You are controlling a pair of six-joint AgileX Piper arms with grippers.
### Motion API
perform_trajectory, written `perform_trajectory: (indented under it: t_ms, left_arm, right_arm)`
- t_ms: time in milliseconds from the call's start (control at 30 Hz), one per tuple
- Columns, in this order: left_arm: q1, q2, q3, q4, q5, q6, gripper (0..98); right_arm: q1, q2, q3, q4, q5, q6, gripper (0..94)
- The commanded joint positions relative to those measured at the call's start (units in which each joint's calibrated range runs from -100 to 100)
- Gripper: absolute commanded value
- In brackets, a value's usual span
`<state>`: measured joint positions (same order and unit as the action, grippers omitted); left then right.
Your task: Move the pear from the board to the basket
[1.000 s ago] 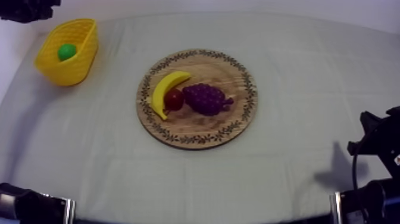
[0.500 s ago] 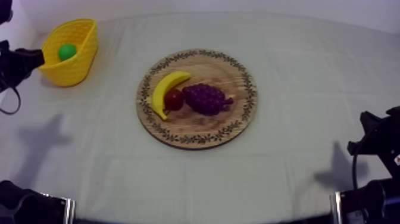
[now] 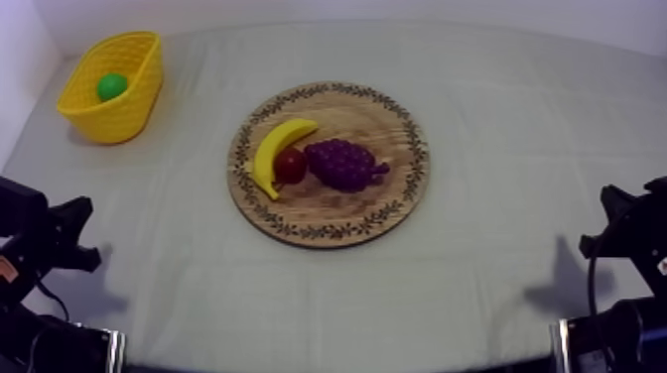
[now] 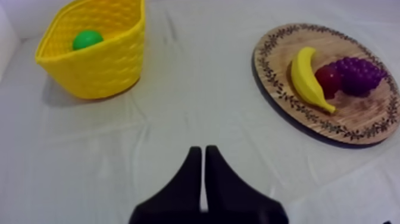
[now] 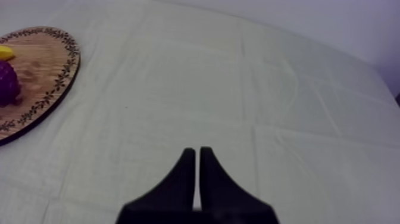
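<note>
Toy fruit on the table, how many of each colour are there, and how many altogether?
Yellow: 1, the banana
Red: 1, the small red fruit
Purple: 1, the bunch of grapes
Green: 1, the pear, in the yellow basket
Total: 4

The pear (image 4: 87, 40) lies in the yellow basket (image 4: 110, 68); left pincer (image 4: 203, 151) closed, empty.
</note>
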<state>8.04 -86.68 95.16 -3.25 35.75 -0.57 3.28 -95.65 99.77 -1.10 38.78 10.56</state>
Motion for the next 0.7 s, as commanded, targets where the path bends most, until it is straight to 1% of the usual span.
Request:
perform_trajectory:
  t_ms: [0, 167, 267, 300, 367, 467, 567, 667]
  left_arm:
    - [-0.74, -7.54, 1.23, 0.84, 2.73, -1.87, 0.0]
    - [-2.04, -12.33, 1.42, 1.65, 6.18, -2.35, 5.4]
    - [-2.29, -12.98, 1.39, 1.85, 6.76, -3.17, 13.4]
    - [-2.38, -13.08, 1.56, 1.78, 6.43, -2.88, 15.1]
    - [-2.51, -13.2, 2.74, 1.53, 3.03, -0.75, 15.2]
    - [-2.6, -13.28, 3.97, 1.3, -1.95, 4.23, 12.7]
    - [-2.63, -13.31, 4.39, 1.22, -3.66, 8.6, 8.5]
    - [-2.64, -13.31, 4.54, 1.19, -4.25, 10.76, 4.2]
  right_arm:
    - [0.01, -0.02, 0.01, 0.0, 0.01, 0.06, 0.4]
    - [0.07, -0.02, 0.01, 0.0, 0.01, 0.06, 0.4]
    - [0.08, -0.02, 0.01, 0.0, 0.01, 0.06, 0.4]
    - [0.09, -0.02, 0.01, 0.0, 0.01, 0.06, 0.4]
    - [0.09, -0.02, 0.01, 0.0, 0.01, 0.06, 0.4]
    - [0.09, -0.02, 0.01, 0.0, 0.01, 0.06, 0.4]
    - [0.09, -0.02, 0.01, 0.0, 0.01, 0.06, 0.4]
    - [0.09, -0.02, 0.01, 0.0, 0.01, 0.06, 0.4]
